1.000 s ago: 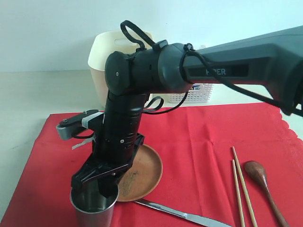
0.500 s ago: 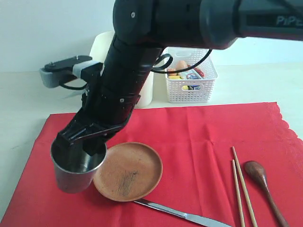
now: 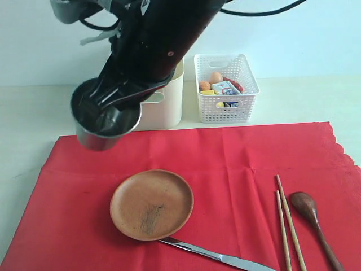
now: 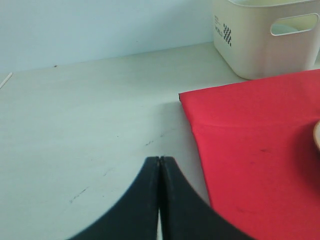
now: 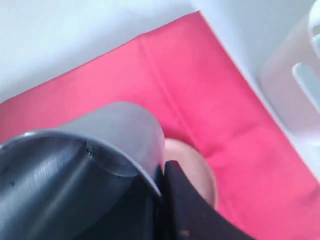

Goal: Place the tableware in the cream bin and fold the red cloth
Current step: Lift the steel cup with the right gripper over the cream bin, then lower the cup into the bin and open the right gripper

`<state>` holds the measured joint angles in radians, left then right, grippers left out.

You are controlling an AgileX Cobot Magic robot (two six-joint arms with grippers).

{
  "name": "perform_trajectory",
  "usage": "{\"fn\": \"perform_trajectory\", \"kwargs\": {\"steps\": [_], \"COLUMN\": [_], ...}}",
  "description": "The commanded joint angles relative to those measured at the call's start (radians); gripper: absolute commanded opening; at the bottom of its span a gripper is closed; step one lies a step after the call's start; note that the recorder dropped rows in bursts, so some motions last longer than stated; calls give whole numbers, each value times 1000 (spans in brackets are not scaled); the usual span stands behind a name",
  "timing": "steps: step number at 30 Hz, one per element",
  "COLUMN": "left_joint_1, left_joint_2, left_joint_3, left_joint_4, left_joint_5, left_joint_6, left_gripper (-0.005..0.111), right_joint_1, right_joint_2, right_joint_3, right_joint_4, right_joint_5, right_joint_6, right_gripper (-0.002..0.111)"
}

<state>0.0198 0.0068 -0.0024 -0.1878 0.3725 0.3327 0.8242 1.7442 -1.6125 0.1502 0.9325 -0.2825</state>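
My right gripper [image 3: 121,97] is shut on the rim of the steel cup [image 3: 104,121], holding it tilted in the air over the red cloth's [image 3: 237,161] far left corner, just in front of the cream bin [image 3: 167,104]. The right wrist view shows the steel cup [image 5: 100,150] pinched at my right gripper [image 5: 162,172]. The brown plate [image 3: 151,204], knife [image 3: 217,257], chopsticks [image 3: 287,220] and dark spoon [image 3: 313,217] lie on the cloth. My left gripper [image 4: 159,160] is shut and empty over bare table beside the red cloth [image 4: 260,140]. No white bowl shows.
A white lattice basket [image 3: 225,90] with food items stands right of the cream bin. The bin [image 4: 260,40] is also in the left wrist view, behind the cloth's corner. The right arm [image 3: 163,34] fills the upper left of the exterior view and hides most of the bin.
The right arm has lifted the steel cup off the cloth's front left, beside the plate, and carried it up and back toward the cream bin.
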Motion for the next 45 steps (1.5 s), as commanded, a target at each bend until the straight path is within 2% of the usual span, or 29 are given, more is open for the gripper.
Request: {"fn": "perform_trajectory", "kwargs": {"steps": [1,14,22,30,38,45], "left_joint_1": [-4,-4,-4,-4,-4,-4], "left_joint_2": [-7,-7,-7,-7,-7,-7], "left_joint_3": [2,2,2,2,2,2], "left_joint_4": [-5,-5,-5,-5,-5,-5], "left_joint_5": [-1,-1,-1,-1,-1,-1], "left_joint_6": [4,4,4,4,4,4], "left_gripper": [0,0,0,0,0,0], "right_joint_1": [0,-4,-85,-198,-341,-349], "right_joint_2": [-25,47,109,165,255,431], "right_joint_3": [0,0,0,0,-5,-172], "right_joint_4": [-116,-335,-351,-288,-100,-104], "right_joint_5": [-105,-214,-300,-454,-782,-757], "right_joint_6": [88,209,263,282,282,274], "right_gripper": [0,0,0,0,0,0]}}
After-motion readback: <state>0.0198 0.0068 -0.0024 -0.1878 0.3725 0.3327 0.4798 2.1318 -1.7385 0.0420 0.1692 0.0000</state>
